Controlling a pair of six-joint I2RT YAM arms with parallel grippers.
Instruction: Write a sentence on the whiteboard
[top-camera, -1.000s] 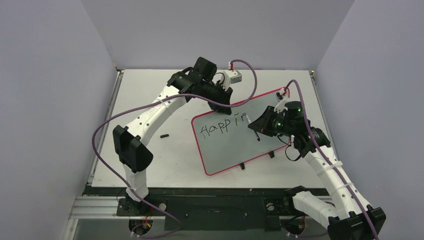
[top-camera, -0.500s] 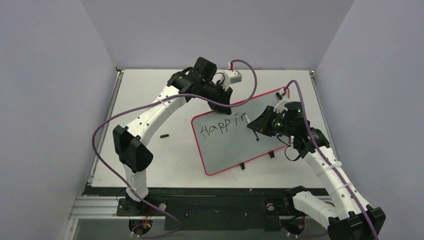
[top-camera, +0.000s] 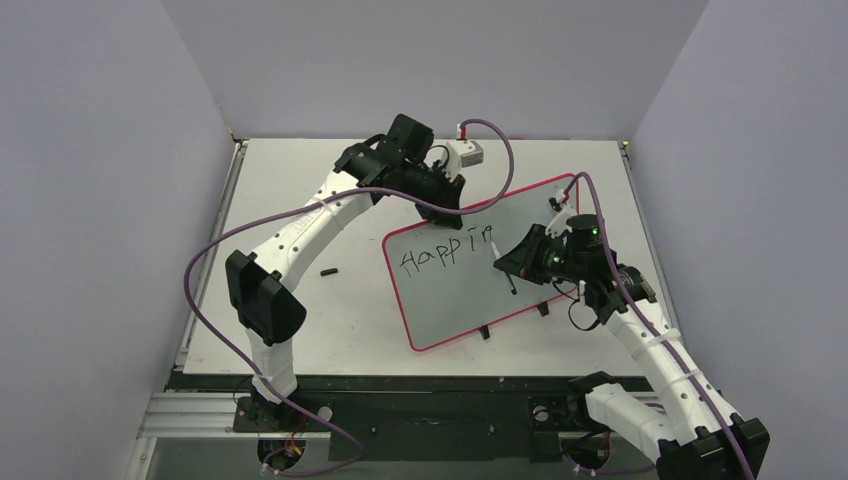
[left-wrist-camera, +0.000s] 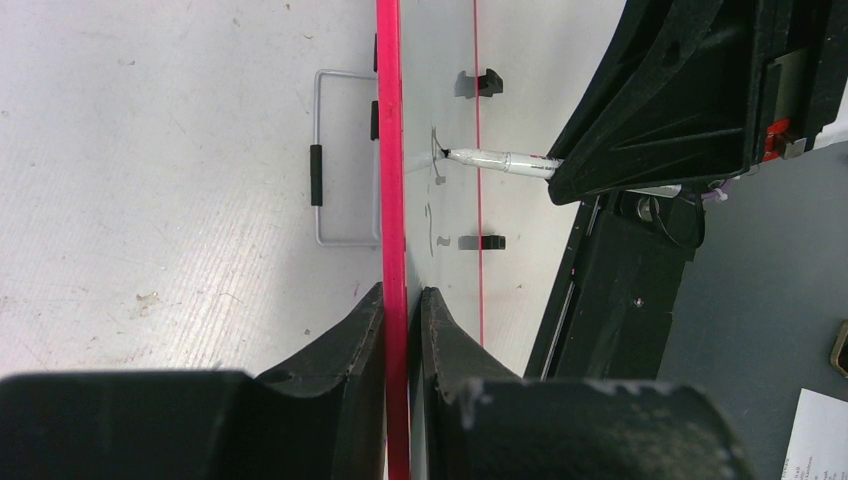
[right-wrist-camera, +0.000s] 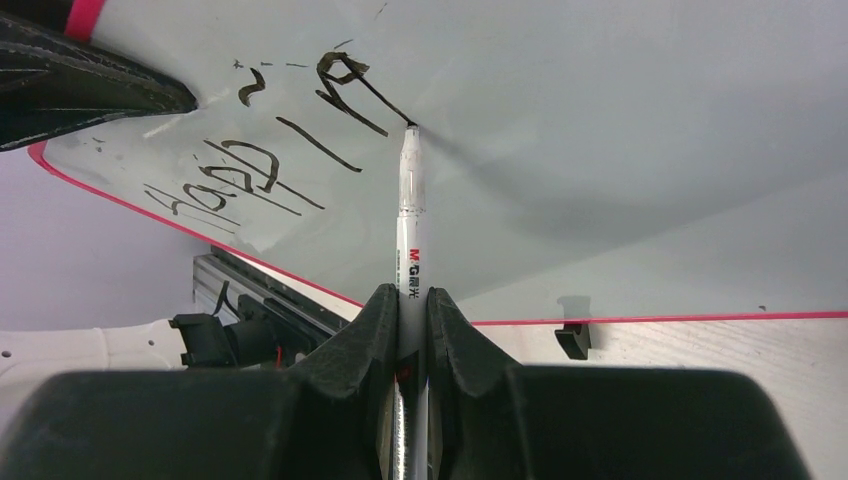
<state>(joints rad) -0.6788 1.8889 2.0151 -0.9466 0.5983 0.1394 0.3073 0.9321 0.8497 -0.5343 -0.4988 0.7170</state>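
The whiteboard (top-camera: 462, 295), white with a thin red rim, stands tilted on the table. My left gripper (top-camera: 447, 207) is shut on its upper edge; in the left wrist view the red rim (left-wrist-camera: 390, 150) runs between the jaws of the left gripper (left-wrist-camera: 403, 300). The sentence (top-camera: 442, 252) reads roughly "Happin" in black and also shows on the whiteboard (right-wrist-camera: 620, 110) as slanted strokes (right-wrist-camera: 270, 165). My right gripper (right-wrist-camera: 410, 300) is shut on a white marker (right-wrist-camera: 410, 215) whose tip touches the board below the last letter. The top view shows this right gripper (top-camera: 518, 266) and the marker (top-camera: 506, 277).
A small black cap (top-camera: 328, 271) lies on the table left of the board. Two black tabs (top-camera: 485, 331) stick out from the board's lower edge. A wire stand (left-wrist-camera: 330, 160) sits behind the board. Grey walls close in the table on three sides.
My right gripper has moved the marker down the board toward the near edge, drawing a stroke off the last letter. The left arm and the board have stayed still.
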